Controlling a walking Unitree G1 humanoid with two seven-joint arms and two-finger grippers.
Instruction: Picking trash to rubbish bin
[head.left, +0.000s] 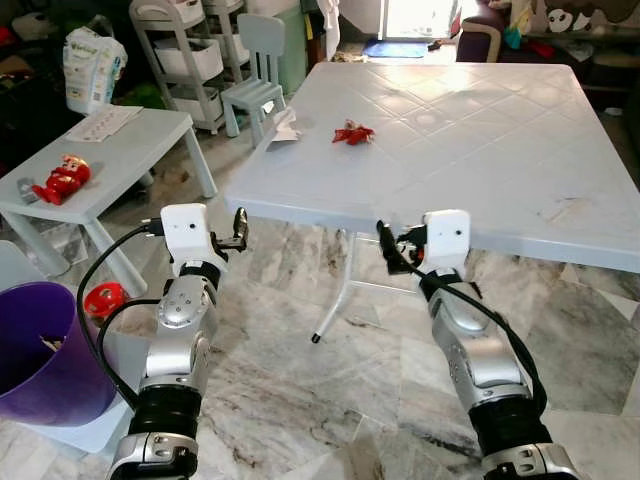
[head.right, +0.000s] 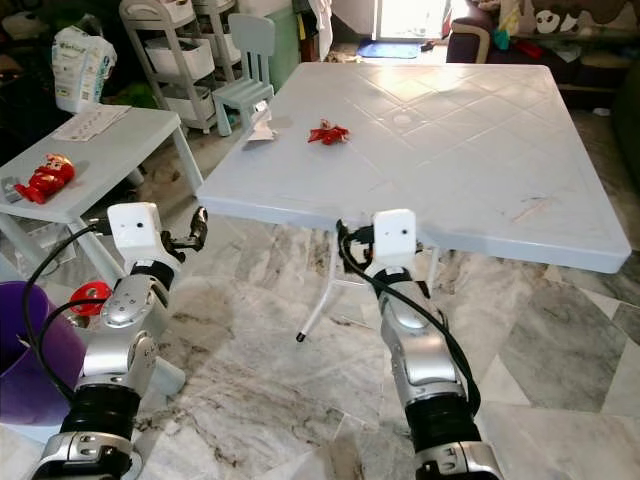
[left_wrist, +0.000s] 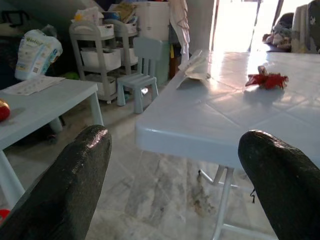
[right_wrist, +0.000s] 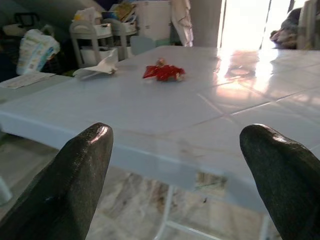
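A crumpled red wrapper (head.left: 352, 133) lies on the big pale-blue table (head.left: 480, 150), toward its far left part. A folded white scrap of paper (head.left: 285, 130) sits at the table's left edge. The purple bin (head.left: 40, 350) stands on a small pale-blue chair at my near left with some bits inside. My left gripper (head.left: 240, 228) is held up just short of the table's near left corner, fingers (left_wrist: 82, 170) wide open and empty. My right gripper (head.left: 388, 245) hovers at the near edge, slightly above the tabletop, also open and empty (right_wrist: 176, 127).
A low white table (head.left: 120, 150) at left carries a red toy (head.left: 62, 178) and a printed sheet (head.left: 103, 122). A red object (head.left: 103, 298) lies on the floor beside it. A small chair (head.left: 255, 70) and a shelf cart (head.left: 190, 50) stand behind. The floor is marble.
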